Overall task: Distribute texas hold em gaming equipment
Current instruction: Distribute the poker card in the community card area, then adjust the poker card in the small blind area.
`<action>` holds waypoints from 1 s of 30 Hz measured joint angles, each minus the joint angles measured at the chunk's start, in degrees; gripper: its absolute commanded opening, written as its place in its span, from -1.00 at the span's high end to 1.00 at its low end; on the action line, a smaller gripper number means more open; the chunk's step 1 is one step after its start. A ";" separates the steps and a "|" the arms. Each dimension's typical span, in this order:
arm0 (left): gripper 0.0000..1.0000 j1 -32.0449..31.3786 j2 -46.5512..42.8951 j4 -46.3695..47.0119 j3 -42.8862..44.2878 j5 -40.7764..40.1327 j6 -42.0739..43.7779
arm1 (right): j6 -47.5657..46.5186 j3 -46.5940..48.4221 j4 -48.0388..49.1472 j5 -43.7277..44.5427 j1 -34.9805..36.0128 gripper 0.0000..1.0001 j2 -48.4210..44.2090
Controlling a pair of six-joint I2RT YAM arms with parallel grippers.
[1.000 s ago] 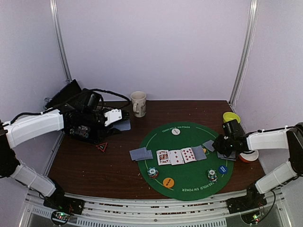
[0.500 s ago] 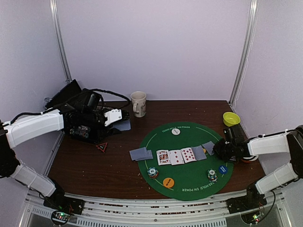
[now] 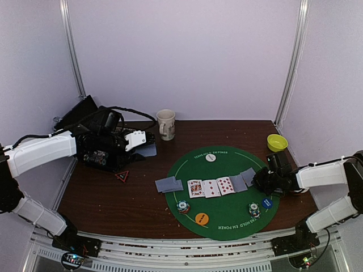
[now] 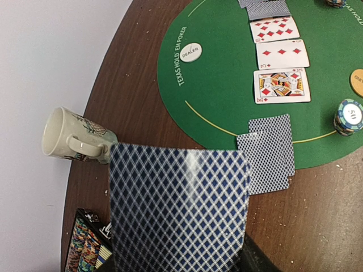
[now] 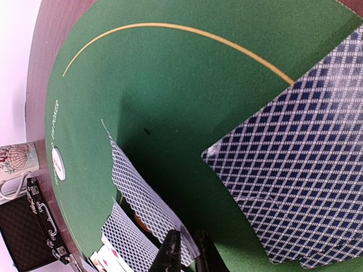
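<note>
Now | round green felt mat (image 3: 227,218) | glossy lattice-backed card (image 4: 178,209), left claw (image 3: 148,141)

Lower-left tabletop (image 3: 108,198) lies open; mug (image 3: 165,123) and black case (image 3: 99,160) crowd the upper left; cards (image 3: 211,187) fill the centre.

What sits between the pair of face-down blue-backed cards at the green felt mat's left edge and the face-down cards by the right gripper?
A row of three face-up white playing cards, clear in the top view.
</note>
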 measured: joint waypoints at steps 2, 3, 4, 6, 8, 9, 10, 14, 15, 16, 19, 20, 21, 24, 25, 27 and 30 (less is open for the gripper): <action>0.00 0.00 0.00 0.00 0.00 -0.02 0.00 | 0.39 -0.02 0.00 -0.02 0.00 0.66 -0.24; 0.00 0.00 0.00 0.00 0.00 0.00 0.00 | 0.48 -0.07 0.02 -0.04 0.00 0.60 -0.42; 0.00 0.00 0.00 0.00 0.00 -0.02 0.00 | 0.50 -0.15 0.00 -0.07 0.00 0.55 -0.63; 0.00 0.00 0.00 0.00 0.00 -0.02 0.00 | 0.74 -0.31 -0.15 -0.20 0.00 0.52 -1.07; 0.00 0.00 0.00 0.00 0.00 -0.02 0.00 | 0.81 -0.33 -1.03 -0.39 0.00 0.50 -2.05; 0.00 0.00 0.00 0.00 0.00 -0.02 0.00 | 0.76 -0.33 -1.38 -0.39 0.02 0.48 -2.60; 0.00 0.00 0.00 0.00 0.00 -0.02 0.00 | 0.59 -0.33 -1.95 -0.39 0.02 0.46 -3.34; 0.00 0.00 -0.04 0.00 0.00 -0.02 0.00 | -0.94 0.28 -5.40 0.35 0.07 0.38 -6.05; 0.00 0.00 -0.07 0.00 0.00 -0.04 0.00 | -1.57 0.66 -6.32 0.66 0.04 0.36 -6.58; 0.00 0.00 -0.09 0.00 0.00 -0.04 0.00 | -2.45 1.29 -7.63 0.92 0.04 0.36 -7.10; 0.00 0.00 -0.11 0.00 0.00 -0.02 -0.02 | -5.42 3.54 -11.19 1.95 -0.22 0.32 -8.31; 0.00 0.00 -0.11 0.00 0.00 -0.02 0.00 | -6.69 4.61 -12.57 2.40 -0.55 0.30 -8.61; 0.00 0.00 -0.11 0.00 0.00 -0.04 0.00 | -7.89 5.55 -13.55 2.80 -0.87 0.29 -8.83; 0.00 0.00 -0.11 0.00 0.00 -0.02 0.00 | -14.05 9.44 -15.80 4.00 -3.37 0.29 -8.63; 0.00 0.00 -0.11 -0.02 0.00 -0.02 0.00 | -16.15 10.86 -16.37 4.26 -4.35 0.29 -8.00; 0.00 0.00 -0.11 0.00 0.00 -0.02 0.00 | -22.27 16.57 -18.75 4.92 -7.08 0.29 -3.69; 0.00 0.00 -0.15 0.04 -0.02 -0.07 0.00 | -30.05 24.41 -21.33 6.14 -8.85 0.30 4.07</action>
